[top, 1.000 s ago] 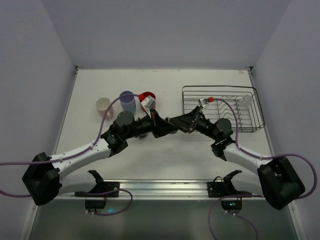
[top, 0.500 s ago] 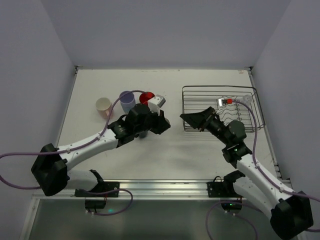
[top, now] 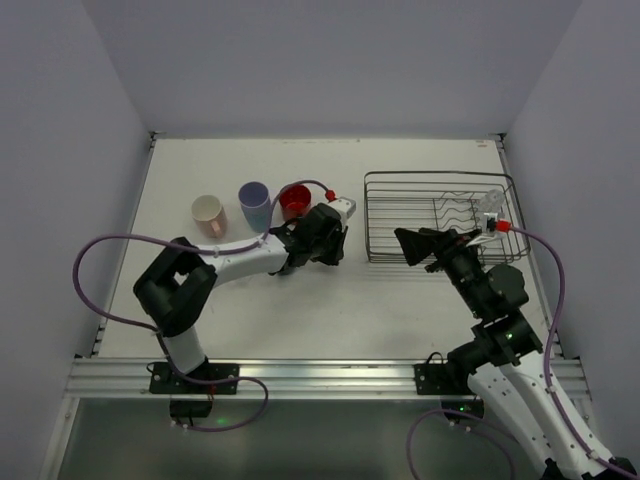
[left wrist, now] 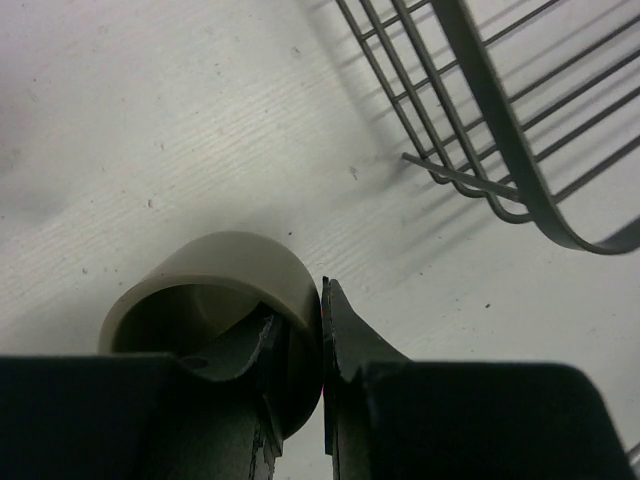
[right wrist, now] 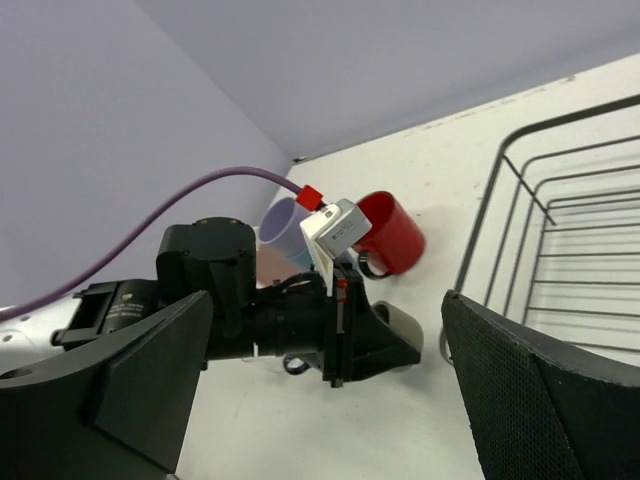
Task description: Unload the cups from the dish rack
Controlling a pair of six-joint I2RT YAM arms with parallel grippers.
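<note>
My left gripper [top: 332, 247] is shut on the wall of an olive-grey cup [left wrist: 215, 275], one finger inside and one outside. It holds the cup tilted low over the table, just left of the dish rack [top: 440, 180]. The cup also shows in the right wrist view [right wrist: 403, 322]. A pink cup [top: 208, 212], a lavender cup [top: 254, 201] and a red mug [top: 295, 200] stand in a row on the table behind it. My right gripper [top: 408, 243] is open and empty by the rack's front left corner. A clear cup lies in the back right of the rack.
The rack's wire corner [left wrist: 500, 150] lies close to the right of the held cup. A row of wire dividers [top: 468, 225] fills the rack's right half. The table's side walls rise at left and right.
The two grippers were together mid-table; now they are apart. My left gripper has come down with the olive-grey cup while its arm folded. My right gripper has drawn back to the right.
</note>
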